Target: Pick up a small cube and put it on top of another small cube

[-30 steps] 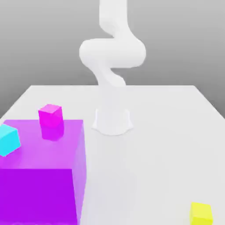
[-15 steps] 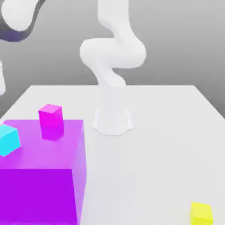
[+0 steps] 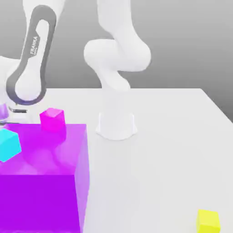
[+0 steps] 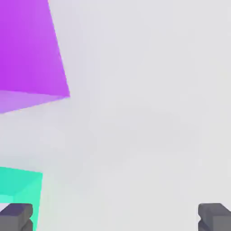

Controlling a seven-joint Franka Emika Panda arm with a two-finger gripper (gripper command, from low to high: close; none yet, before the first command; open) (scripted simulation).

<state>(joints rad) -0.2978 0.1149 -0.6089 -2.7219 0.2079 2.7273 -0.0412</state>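
While the arm (image 3: 32, 59) leans over the exterior view's left, its gripper (image 4: 115, 219) hangs with jaws spread wide and empty, seemingly lining up on the small magenta cube (image 3: 52, 119) sitting on top of the big purple block (image 3: 43, 177). Well apart, the yellow cube (image 3: 208, 221) waits near the table (image 3: 164, 150) edge, likely the stacking spot

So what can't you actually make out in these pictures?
- Small magenta cube, exterior view: its underside, resting on the huge shiny purple block.
- Small cyan cube, exterior view: cut by the left edge.
- Gripper, hand view: fingertips only; frame edge crops the rest.
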